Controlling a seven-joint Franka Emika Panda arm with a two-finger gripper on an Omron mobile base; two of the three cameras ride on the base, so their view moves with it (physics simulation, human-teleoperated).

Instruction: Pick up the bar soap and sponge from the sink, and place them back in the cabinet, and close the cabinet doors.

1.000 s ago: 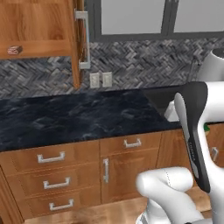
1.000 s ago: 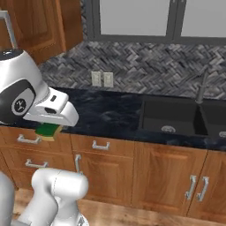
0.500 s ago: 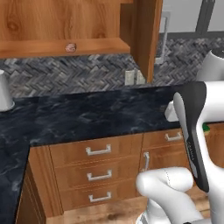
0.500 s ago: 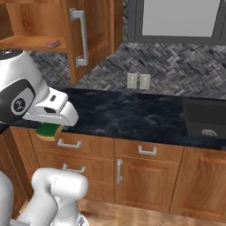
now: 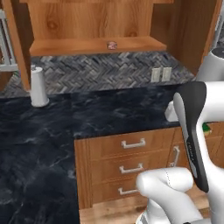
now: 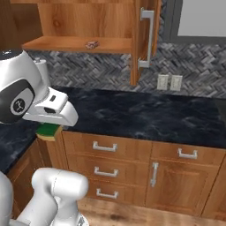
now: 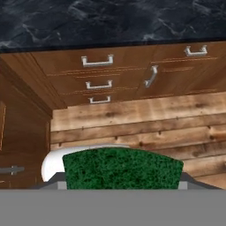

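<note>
While carried low beside the drawers, sponge point(image 7: 122, 167) sits at the gripper point(image 6: 49, 130), apparently clamped though fingers hidden. Bar soap point(image 6: 92, 44) already on cabinet point(image 6: 66, 44) shelf. Risks: clipping open cabinet door point(image 6: 143, 39) when raised, or slipping out.

You see a speckled dark green sponge point(image 7: 122, 168), a black marbled counter point(image 6: 145, 114), a grey herringbone backsplash point(image 5: 96, 72), a warm brown wood-grain cabinet point(image 5: 94, 22), and a pinkish-brown bar soap point(image 5: 112, 44).
</note>
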